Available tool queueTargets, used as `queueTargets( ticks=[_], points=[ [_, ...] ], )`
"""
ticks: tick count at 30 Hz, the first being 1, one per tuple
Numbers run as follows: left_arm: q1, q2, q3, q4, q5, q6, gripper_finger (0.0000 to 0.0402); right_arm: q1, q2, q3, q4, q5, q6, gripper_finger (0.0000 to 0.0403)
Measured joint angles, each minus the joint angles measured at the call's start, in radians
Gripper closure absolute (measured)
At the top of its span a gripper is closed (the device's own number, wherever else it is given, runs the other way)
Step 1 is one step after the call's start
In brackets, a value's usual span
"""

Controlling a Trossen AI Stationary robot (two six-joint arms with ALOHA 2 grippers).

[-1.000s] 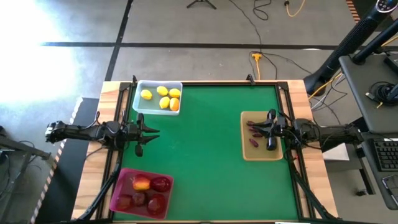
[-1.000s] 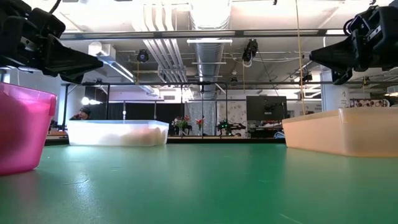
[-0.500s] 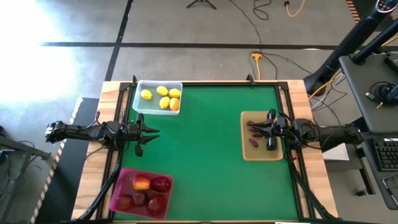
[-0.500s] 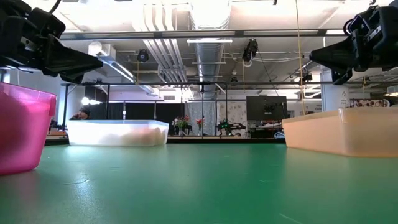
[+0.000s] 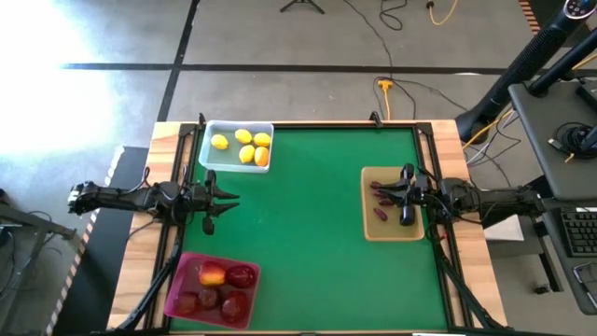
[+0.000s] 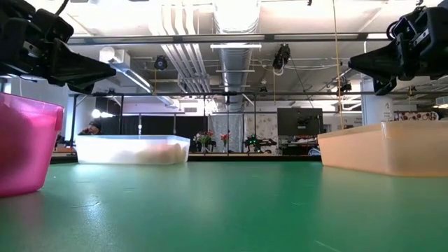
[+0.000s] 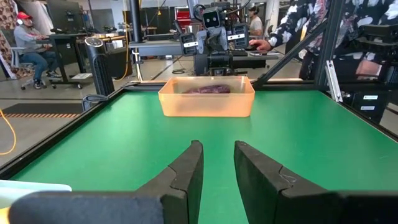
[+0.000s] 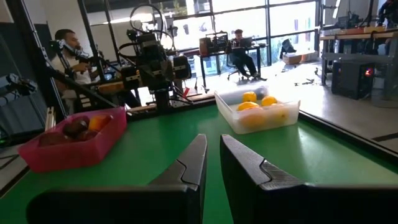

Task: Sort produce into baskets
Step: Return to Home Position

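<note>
Green table (image 5: 317,233) carries clear bin (image 5: 211,160), pink bin (image 5: 181,280), tan tray (image 5: 392,231)

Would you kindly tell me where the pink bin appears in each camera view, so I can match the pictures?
High view: the pink bin sits at the bottom left corner of the table.
Low view: the pink bin is cut off by the left edge.
Left wrist view: not in it.
Right wrist view: the pink bin is on the left.
Shared landmark: the green mat shows in all four.
</note>
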Motion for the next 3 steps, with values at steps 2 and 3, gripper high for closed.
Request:
queueTargets(
  ticks=[2, 3],
  points=[
    [0.000, 0.000, 0.000, 0.000, 0.000, 0.000, 0.0326, 0.000, 0.000, 0.000, 0.000, 0.000, 0.000, 0.0364],
    [0.000, 0.000, 0.000, 0.000, 0.000, 0.000, 0.0326, 0.000, 0.000, 0.000, 0.000, 0.000, 0.000, 0.0364]
  ],
)
